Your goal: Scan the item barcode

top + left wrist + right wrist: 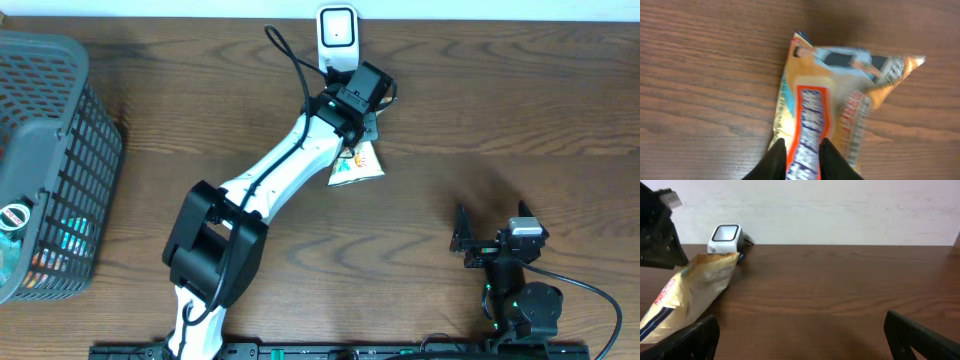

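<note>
The item is an orange and yellow snack packet [357,168] with a blue-and-white stripe, lying on the wooden table just below the white barcode scanner [337,35]. My left gripper [362,125] is over the packet's upper end. In the left wrist view its black fingertips [802,142] stand slightly apart on either side of the stripe on the packet [840,100], with the packet's face showing in the gap. My right gripper [490,215] rests at the front right, wide open and empty [802,335]. The packet [690,290] slants up toward the scanner [726,237].
A grey plastic basket [50,170] holding several items stands at the left edge of the table. The left arm's black cable [290,55] runs along the arm and loops at the back. A white wall bounds the far table edge.
</note>
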Controlling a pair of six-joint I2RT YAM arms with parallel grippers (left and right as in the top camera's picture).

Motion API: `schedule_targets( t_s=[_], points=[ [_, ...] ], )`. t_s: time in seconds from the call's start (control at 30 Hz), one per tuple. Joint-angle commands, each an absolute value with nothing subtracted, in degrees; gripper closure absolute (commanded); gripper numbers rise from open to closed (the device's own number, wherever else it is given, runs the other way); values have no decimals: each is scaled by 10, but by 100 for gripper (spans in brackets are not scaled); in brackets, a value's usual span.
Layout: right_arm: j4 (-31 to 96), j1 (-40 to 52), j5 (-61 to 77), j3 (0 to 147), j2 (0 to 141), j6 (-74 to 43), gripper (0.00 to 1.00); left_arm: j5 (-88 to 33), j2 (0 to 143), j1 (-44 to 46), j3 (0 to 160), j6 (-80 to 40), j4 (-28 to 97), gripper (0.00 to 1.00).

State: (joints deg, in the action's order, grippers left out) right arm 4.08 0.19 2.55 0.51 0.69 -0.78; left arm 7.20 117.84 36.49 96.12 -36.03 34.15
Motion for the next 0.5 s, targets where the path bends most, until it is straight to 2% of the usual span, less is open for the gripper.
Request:
schedule_targets(
  t_s=[0.0, 0.1, 0.47],
  points=[
    [43, 4, 21, 3, 3, -2, 1, 91, 1183, 366, 967, -358, 339, 69],
    [43, 4, 21, 3, 3, -2, 1, 90, 1168, 362, 971, -355, 340, 65],
    [43, 4, 21, 3, 3, -2, 1, 83, 1037, 343, 973, -326, 355, 65]
  ],
)
